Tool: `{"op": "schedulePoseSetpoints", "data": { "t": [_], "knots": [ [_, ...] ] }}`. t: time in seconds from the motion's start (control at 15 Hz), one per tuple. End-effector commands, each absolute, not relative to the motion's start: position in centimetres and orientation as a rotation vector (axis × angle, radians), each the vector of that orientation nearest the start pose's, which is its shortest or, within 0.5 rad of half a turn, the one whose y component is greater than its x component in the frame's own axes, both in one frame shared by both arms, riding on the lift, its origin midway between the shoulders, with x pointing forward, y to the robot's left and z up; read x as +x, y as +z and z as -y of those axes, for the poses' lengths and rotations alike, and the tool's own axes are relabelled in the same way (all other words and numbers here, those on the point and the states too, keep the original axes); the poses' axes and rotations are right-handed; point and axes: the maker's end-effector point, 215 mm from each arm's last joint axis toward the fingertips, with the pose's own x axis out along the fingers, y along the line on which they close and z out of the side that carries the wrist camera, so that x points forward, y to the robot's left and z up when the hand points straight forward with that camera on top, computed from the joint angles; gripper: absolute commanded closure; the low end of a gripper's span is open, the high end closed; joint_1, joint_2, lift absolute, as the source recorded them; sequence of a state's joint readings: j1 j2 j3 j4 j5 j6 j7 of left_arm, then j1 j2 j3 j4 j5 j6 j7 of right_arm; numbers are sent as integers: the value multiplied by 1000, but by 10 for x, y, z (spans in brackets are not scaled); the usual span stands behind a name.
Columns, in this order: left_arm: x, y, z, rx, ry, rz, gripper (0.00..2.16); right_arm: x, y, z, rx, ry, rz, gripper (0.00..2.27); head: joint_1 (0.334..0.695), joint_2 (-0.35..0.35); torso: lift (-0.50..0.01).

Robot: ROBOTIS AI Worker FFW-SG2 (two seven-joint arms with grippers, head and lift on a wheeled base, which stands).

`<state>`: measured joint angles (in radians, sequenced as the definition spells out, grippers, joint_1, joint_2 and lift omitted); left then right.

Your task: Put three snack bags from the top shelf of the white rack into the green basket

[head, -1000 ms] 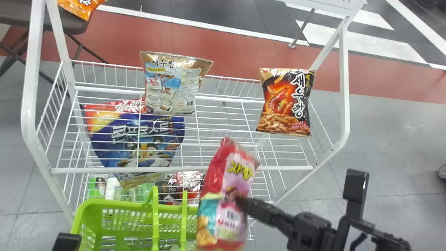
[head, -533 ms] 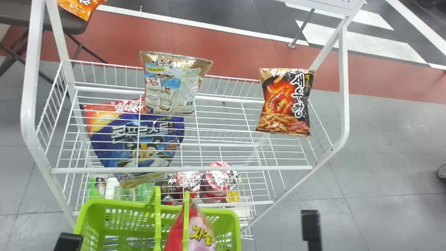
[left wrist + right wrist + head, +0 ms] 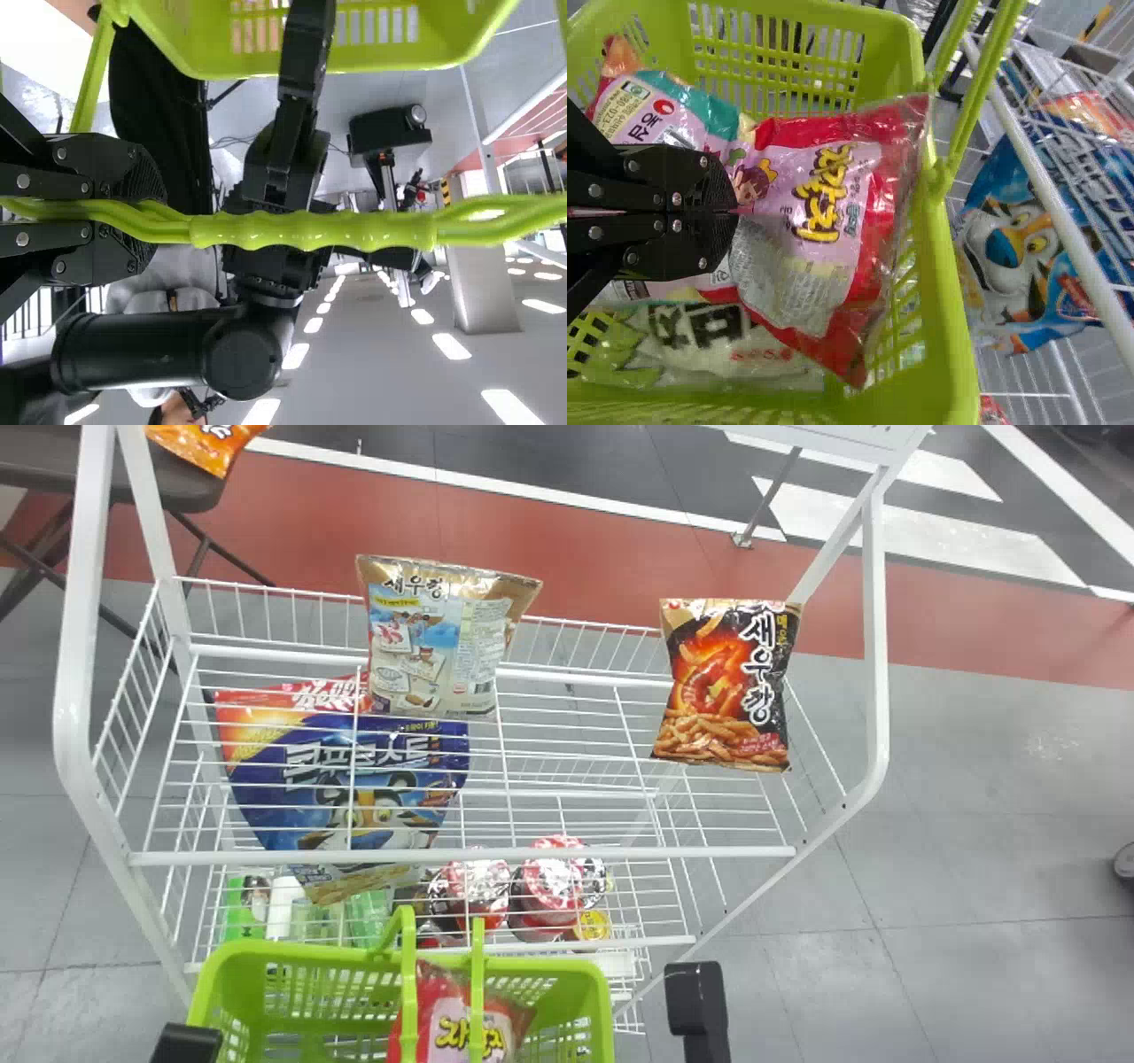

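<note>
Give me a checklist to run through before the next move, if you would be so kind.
1. Left gripper closed on basket handle: ok.
2. Pink snack bag over the inside of the green basket: ok.
3. Pink snack bag released: not ok, right gripper is closed on it.
4. Pink snack bag resting on basket floor: cannot tell.
5. Black snack bag at top shelf: ok.

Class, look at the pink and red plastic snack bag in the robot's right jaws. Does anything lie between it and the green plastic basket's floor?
Yes: in the basket, a white and green packet lies partly under the snack bag. I see nothing else in between.
</note>
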<state>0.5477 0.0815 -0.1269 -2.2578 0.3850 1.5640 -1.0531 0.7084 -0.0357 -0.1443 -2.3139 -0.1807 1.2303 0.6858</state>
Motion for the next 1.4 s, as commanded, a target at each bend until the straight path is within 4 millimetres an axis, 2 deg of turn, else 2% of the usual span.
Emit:
{"op": "schedulePoseSetpoints", "data": {
  "t": [0.0,0.07,0.13,0.33,0.47,0.53,0.67,0.87,1.07,1.13,1.33],
  "knots": [
    [110,-395,35,-948,-1274,-1261,2121,197,-500,139,467,585,-1074,758,695,-350,0],
    [109,-395,36,-948,-1274,-1261,2121,197,-491,148,484,579,-1070,184,695,-350,0],
    [109,-395,36,-948,-1274,-1261,2121,196,-485,154,500,571,-1067,12,695,-350,0],
    [109,-394,37,-949,-1279,-1262,2121,209,-469,171,547,553,-997,29,695,-350,0],
    [109,-394,37,-948,-1279,-1260,2121,250,-445,191,490,518,-817,49,695,-350,0],
    [109,-395,37,-948,-1277,-1261,2121,278,-429,210,418,479,-714,49,695,-350,0],
    [108,-395,38,-948,-1278,-1264,2121,341,-388,256,256,341,-511,49,695,-350,0],
    [107,-396,39,-950,-1278,-1270,2121,421,-350,323,98,104,-342,66,695,-350,0],
    [109,-399,37,-940,-1271,-1271,2121,485,-337,369,32,-17,-295,70,695,-350,0],
    [111,-399,37,-932,-1272,-1269,2121,500,-337,382,24,-48,-297,73,695,-350,0],
    [114,-398,35,-930,-1272,-1262,2121,530,-347,402,14,-103,-320,83,695,-350,0]
  ]
}}
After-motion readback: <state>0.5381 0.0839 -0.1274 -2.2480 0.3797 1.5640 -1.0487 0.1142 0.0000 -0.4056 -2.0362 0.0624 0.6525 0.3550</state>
